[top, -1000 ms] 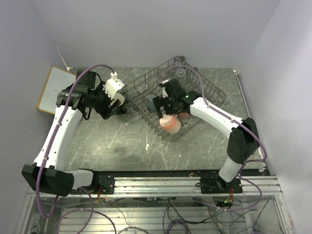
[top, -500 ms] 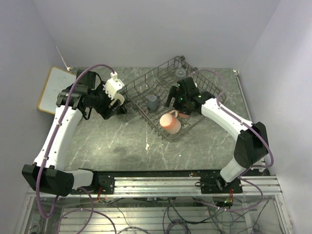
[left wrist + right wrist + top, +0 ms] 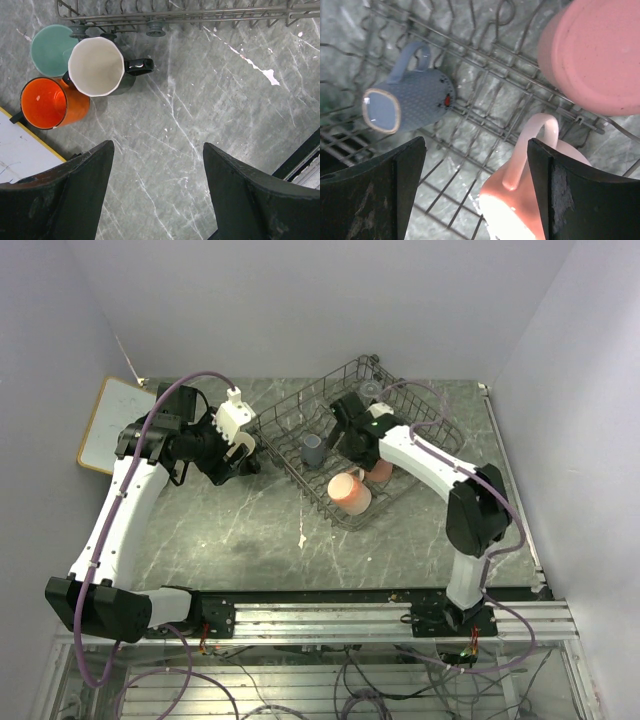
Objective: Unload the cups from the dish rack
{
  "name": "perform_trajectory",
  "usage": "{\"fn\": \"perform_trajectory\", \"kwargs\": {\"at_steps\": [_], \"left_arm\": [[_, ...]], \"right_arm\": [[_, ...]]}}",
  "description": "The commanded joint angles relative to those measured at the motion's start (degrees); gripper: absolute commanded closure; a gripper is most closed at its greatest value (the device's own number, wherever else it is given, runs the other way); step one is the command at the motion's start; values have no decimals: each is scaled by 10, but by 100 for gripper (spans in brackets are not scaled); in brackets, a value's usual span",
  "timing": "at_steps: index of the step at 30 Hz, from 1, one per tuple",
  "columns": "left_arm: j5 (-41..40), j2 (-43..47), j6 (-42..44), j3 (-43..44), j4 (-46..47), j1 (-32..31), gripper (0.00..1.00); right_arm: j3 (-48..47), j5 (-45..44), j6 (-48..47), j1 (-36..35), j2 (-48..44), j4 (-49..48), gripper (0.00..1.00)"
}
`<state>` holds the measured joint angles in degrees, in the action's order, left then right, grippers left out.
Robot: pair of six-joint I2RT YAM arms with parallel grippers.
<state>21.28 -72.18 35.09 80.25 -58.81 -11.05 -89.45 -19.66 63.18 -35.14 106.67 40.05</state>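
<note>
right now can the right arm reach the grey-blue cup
Probably yes: the right gripper hangs open over the dish rack, and the grey-blue cup sits uncovered close by, apart from the pale pink mug.

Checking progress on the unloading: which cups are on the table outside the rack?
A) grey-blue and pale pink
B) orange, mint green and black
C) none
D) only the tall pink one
B: the left wrist view shows the orange mug, mint cup and black mug grouped on the table beside the rack, while the grey-blue cup lies inside it.
</note>
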Motion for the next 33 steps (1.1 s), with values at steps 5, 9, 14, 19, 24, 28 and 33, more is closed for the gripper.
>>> {"fn": "perform_trajectory", "kwargs": {"at_steps": [5,9,14,19,24,28,33], "left_arm": [[17,10,1,3,-2,-2,17],[13,13,4,0,0,-2,17],[5,19,9,-4,2,-2,17],[5,23,10,-2,7,-2,16],[10,18,7,17,-4,-2,16],[8,19,9,24,-9,-2,16],[1,24,11,27,-6,-2,16]], "right_arm": [[-41,-114,-5,-20,64,86,20],[-45,-107,-46,-18,79,71,24],[-59,-75,-100,-10,105,76,34],[-27,-46,-132,-1,94,49,44],[-47,-29,-155,3,111,56,46],[-70,-20,-169,4,127,64,56],[-80,-19,-190,7,110,57,87]]}}
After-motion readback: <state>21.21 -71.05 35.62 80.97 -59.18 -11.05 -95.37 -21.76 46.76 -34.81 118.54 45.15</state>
